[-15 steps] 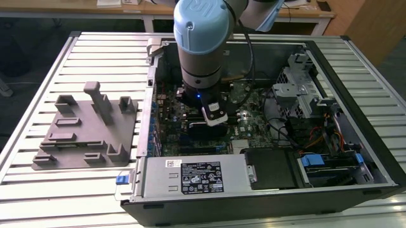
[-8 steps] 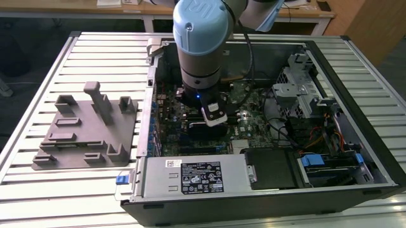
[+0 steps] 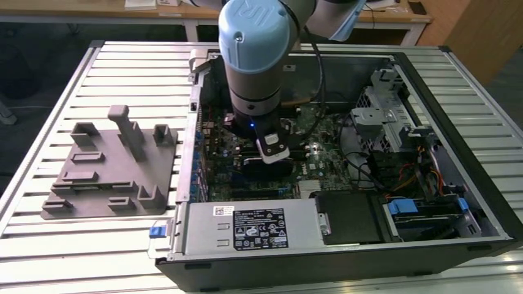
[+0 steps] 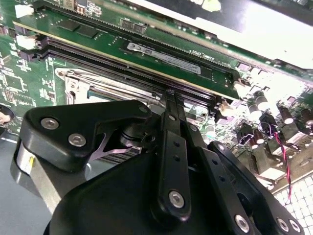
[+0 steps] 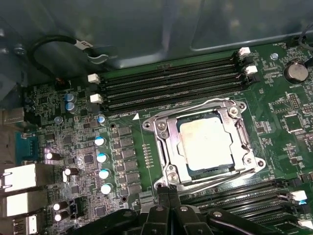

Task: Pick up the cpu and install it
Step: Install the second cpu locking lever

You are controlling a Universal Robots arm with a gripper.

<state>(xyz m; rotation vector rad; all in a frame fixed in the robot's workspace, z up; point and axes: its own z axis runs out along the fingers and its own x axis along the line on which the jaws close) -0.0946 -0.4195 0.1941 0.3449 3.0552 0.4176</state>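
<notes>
The bench (image 3: 122,67) is carrying an open computer case (image 3: 457,184) lying on its side, which is leaving the motherboard (image 5: 73,161) facing up so the arm (image 3: 257,55) can be reaching straight down into it. A grey holder block (image 3: 110,177) is sitting on the bench toward the exterior view's left, well apart from the arm and with no chip visible on it. The arm is hanging over the middle of the board with the end effector (image 5: 168,193) down low, just beside the socket (image 5: 161,147). In the first wrist view the fingers are looking pressed together with nothing pinched between them, tips sitting right at the socket's frame edge; in the second wrist view the black linkage is blocking the tips, so that reading is a judgement. The cpu (image 5: 205,142) is already lying inside the socket, flat and square to the frame, probably seated since it is showing no tilt. It is looking like a small flat square with a silvery-white metal top, slightly smudged or cloudy across the middle, darker border around it. The metal retention frame is lying around it, but whether it is being latched I cannot tell. Memory slots (image 5: 171,83) are running alongside the socket, close by.
</notes>
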